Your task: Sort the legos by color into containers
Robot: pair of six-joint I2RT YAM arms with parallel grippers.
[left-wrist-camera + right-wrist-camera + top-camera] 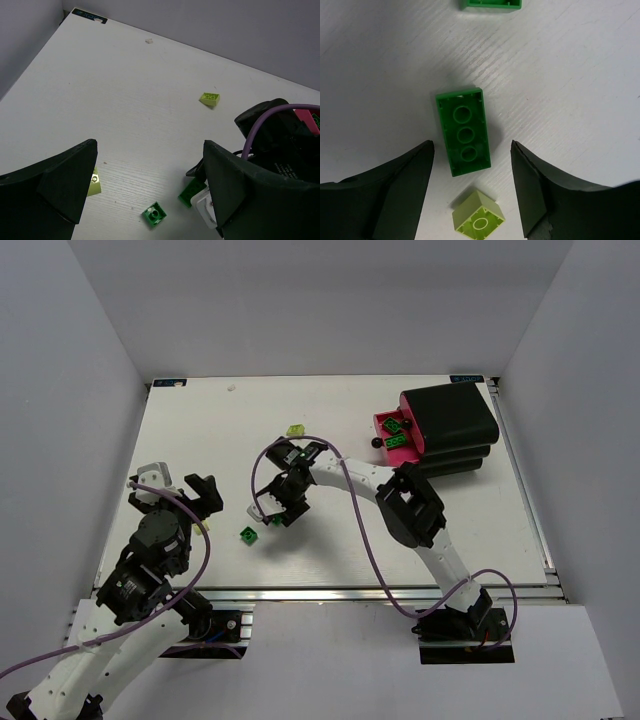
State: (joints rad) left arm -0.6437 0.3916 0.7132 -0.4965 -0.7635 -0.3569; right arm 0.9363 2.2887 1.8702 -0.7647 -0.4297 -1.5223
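Lying on white wood-grain table point(200, 420), pale grey walls point(320, 300), green legos point(463, 131), left gripper point(150, 147) apart, right gripper point(471, 149) apart.

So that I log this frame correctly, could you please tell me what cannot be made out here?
Top external: the green brick under the right gripper, largely hidden by it; contents of the closed lower drawers.
Right wrist: another green brick, cut off by the top edge.
Left wrist: lime brick, partly behind a left finger.
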